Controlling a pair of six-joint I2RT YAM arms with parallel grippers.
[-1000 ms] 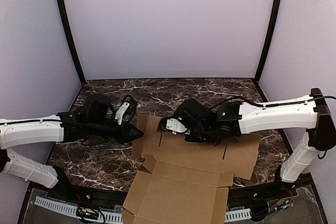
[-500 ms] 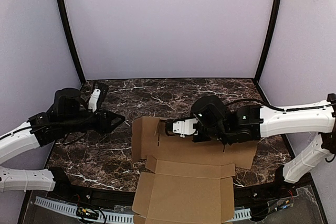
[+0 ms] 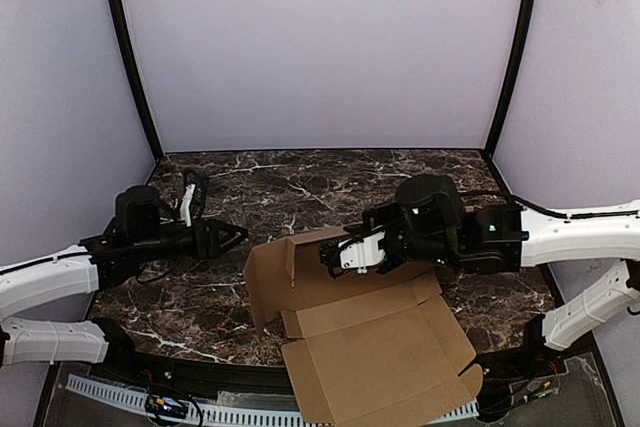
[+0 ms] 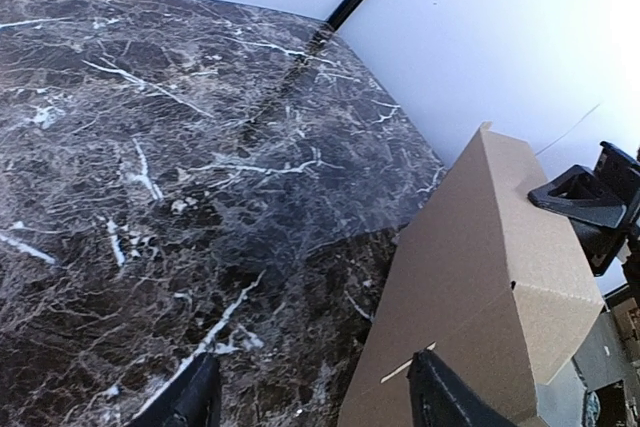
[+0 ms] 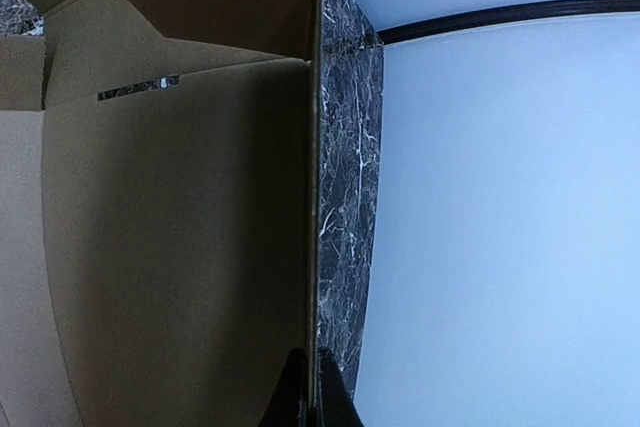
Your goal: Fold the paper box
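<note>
Left gripper (image 3: 232,238): jaws apart, empty, just beside the raised left flap. Plain brown corrugated-cardboard paper box (image 3: 370,337): part-folded, held up above dark marble table (image 3: 300,187), overhanging near edge. Probably light, stiff, crushable; grip flap edges. Right gripper (image 3: 335,255): pinched closed on an upright wall's edge.

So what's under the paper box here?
The paper box is held up above the marble table, its near flap overhanging the front edge. Anything beneath the cardboard is covered.
</note>
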